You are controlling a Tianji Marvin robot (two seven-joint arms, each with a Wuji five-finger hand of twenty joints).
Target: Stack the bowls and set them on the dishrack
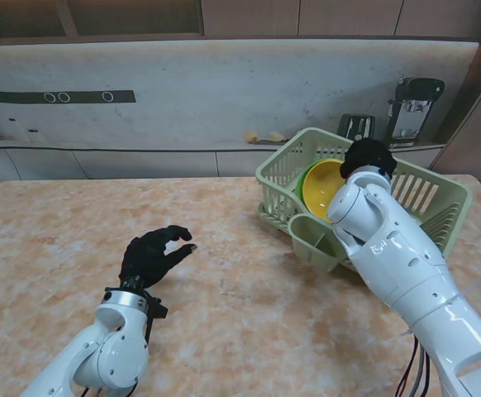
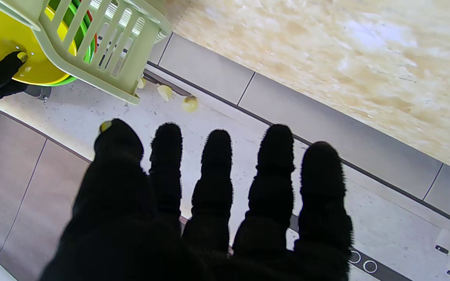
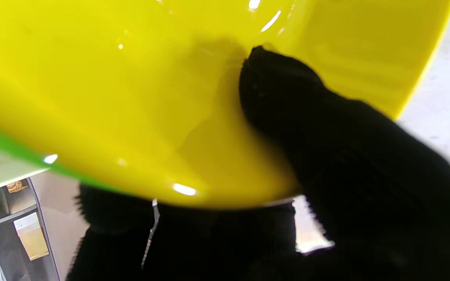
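stand view: right hand (image 1: 368,157) is gripping the rim of the yellow bowl (image 1: 321,187), which is sitting tilted inside the dishrack (image 1: 447,207) with a green bowl (image 1: 301,183) nested behind it. left hand (image 1: 152,254) is hovering over the table (image 1: 50,240), fingers loosely spread, holding nothing.

left wrist: fingers (image 2: 217,171) are extending free; dishrack corner and bowls are showing.

right wrist: thumb (image 3: 287,101) is pressing inside the yellow bowl, other fingers underneath.

A glossy yellow plastic bowl (image 1: 321,188) nested in a green bowl (image 1: 302,184), pale green slatted plastic dishrack (image 1: 439,194), beige marbled tabletop (image 1: 50,240).
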